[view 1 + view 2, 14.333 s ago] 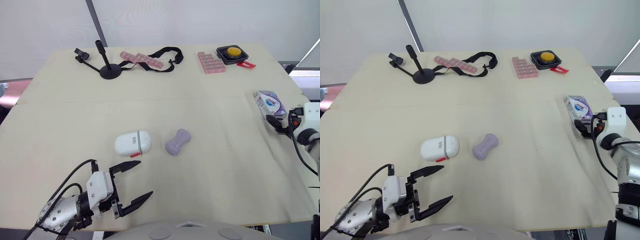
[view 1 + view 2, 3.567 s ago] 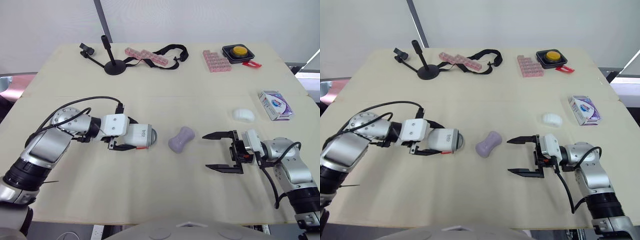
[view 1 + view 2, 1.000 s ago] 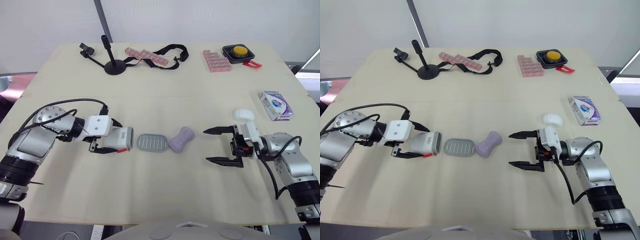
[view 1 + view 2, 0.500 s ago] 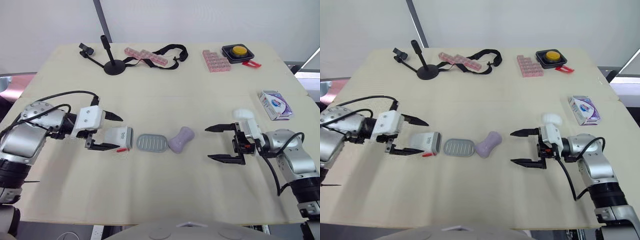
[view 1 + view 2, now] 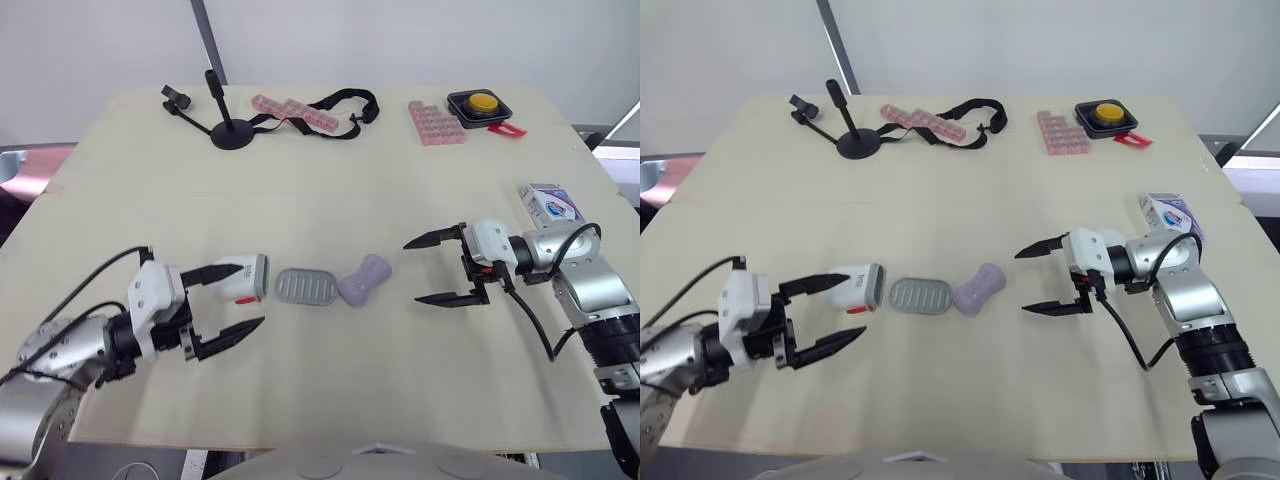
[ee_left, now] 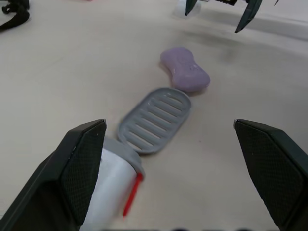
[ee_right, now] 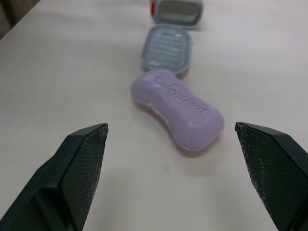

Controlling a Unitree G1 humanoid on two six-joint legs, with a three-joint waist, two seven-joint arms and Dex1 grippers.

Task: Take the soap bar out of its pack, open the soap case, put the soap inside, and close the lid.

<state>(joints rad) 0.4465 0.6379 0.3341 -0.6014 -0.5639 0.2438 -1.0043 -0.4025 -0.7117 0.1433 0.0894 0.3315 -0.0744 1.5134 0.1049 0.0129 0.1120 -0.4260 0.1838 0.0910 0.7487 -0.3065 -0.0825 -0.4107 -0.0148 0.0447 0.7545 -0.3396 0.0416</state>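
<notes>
The purple soap bar (image 5: 365, 279) lies bare at the table's middle. Touching its left end is the grey ridged tray (image 5: 307, 286) of the soap case. The case's white shell (image 5: 243, 278), with a red latch, lies open-ended just left of the tray. My left gripper (image 5: 252, 294) is open, its upper finger beside the shell and nothing held. My right gripper (image 5: 411, 272) is open a short way right of the soap, pointing at it. The soap pack (image 5: 548, 203) lies at the right edge. In the right wrist view the soap (image 7: 178, 108), tray (image 7: 167, 48) and shell (image 7: 177, 9) lie in a row.
Along the far edge stand a black mini tripod (image 5: 225, 130), pink strips (image 5: 290, 110) with a black strap (image 5: 345, 105), a pink block (image 5: 433, 122) and a yellow button in a black tray (image 5: 483, 103). Bare table lies in front of the soap.
My left gripper has let go of the white shell and drawn back toward the near left edge. My right gripper has edged left toward the soap.
</notes>
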